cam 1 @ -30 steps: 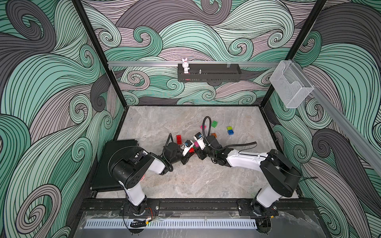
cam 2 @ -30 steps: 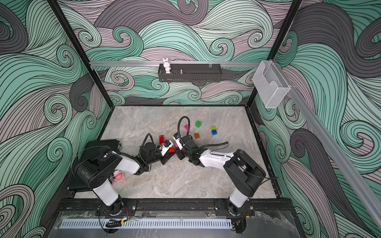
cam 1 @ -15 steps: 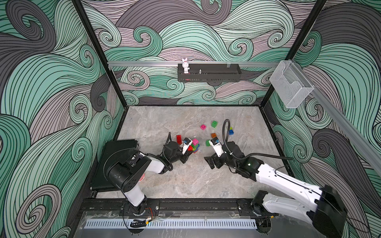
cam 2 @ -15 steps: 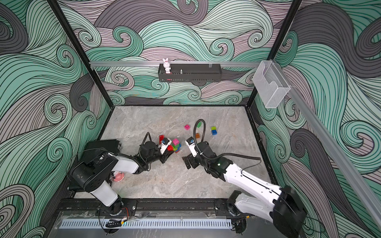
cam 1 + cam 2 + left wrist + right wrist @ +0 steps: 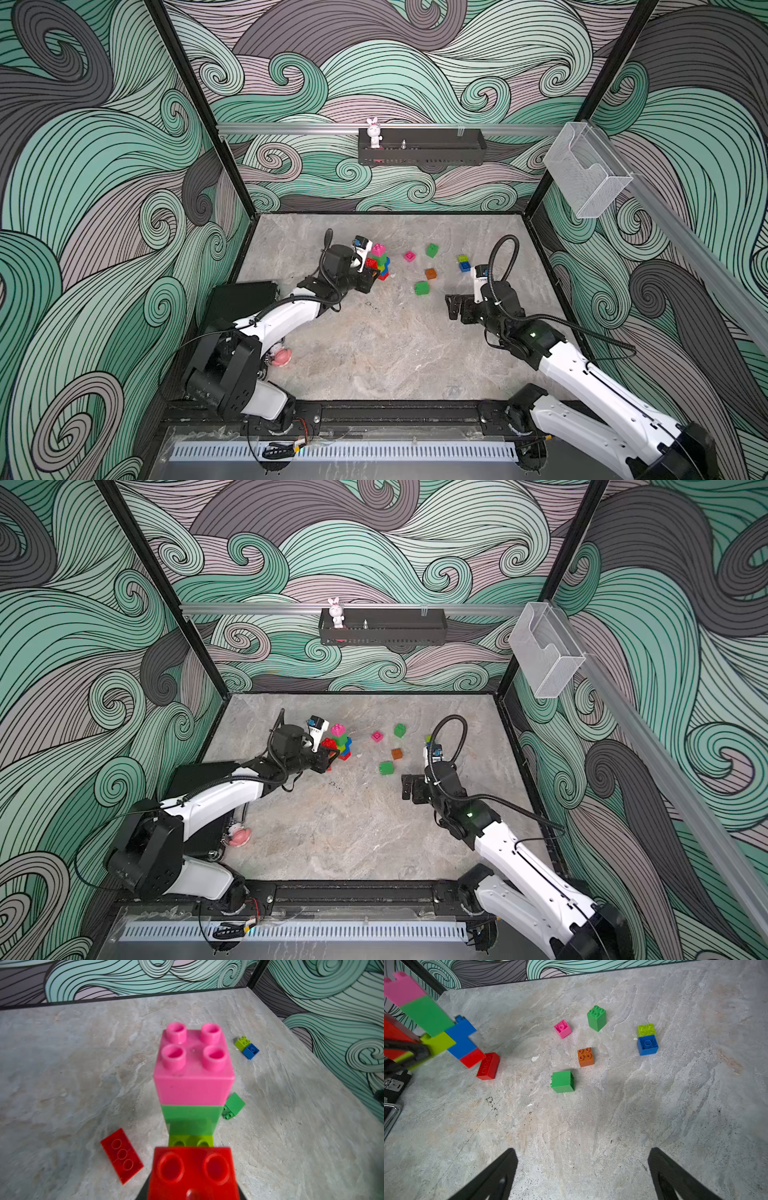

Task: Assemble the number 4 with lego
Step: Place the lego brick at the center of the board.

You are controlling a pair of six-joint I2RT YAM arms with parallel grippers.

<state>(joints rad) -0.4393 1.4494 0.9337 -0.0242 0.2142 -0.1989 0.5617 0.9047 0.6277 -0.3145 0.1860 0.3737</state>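
Lego stack (image 5: 380,262) is left of centre in both top views, with the left gripper (image 5: 371,277) clamped on its lower bricks. Right gripper (image 5: 453,306), jaws wide apart and empty, hovers right of centre. It would do best to approach the nearby green brick (image 5: 422,287) squarely, straddling its flat sides.

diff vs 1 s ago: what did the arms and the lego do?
The right gripper came off the multicoloured lego brick stack, opened wide and pulled back to its own side, now empty. The left gripper stayed shut on the stack and has lifted it off the table and carried it a little away from the robot. The loose lego bricks on the grey stone-look table have not moved.
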